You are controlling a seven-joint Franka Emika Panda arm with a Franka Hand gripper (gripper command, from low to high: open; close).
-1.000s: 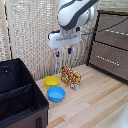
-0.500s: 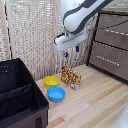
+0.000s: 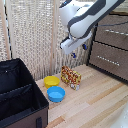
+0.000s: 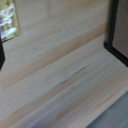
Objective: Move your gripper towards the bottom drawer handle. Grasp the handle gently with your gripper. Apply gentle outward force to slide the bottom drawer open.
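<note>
We are swinging the arm (image 3: 87, 17) across toward the dresser: over the last second its bulk has been growing in the exterior view and shifting to that view's right, away from the bowls and toward the drawers, so we are only closing the gap and the reach is not finished. The gripper (image 3: 79, 50) is hanging in the air above the table top, over the snack box (image 3: 71, 77), well apart from the handle (image 3: 107, 60). That handle is sitting as a thin silver bar across the bottom drawer (image 3: 107, 61), low on the dresser at the exterior view's right edge, and the drawer is looking fully closed. We are judging that a good stretch of travel and a drop in height are remaining before any grasp. The pincer is released; the blue tips are spread apart. The exterior view is giving us what the wrist view lacks: the arm, handle, yellow bowl (image 3: 51, 81), blue bowl (image 3: 56, 93) and black bin (image 3: 20, 95). The wrist view is showing only plank table top, a sliver of the box (image 4: 9, 20) at one corner and a dark cabinet base (image 4: 119, 30), with a fingertip just visible at the left edge.
</note>
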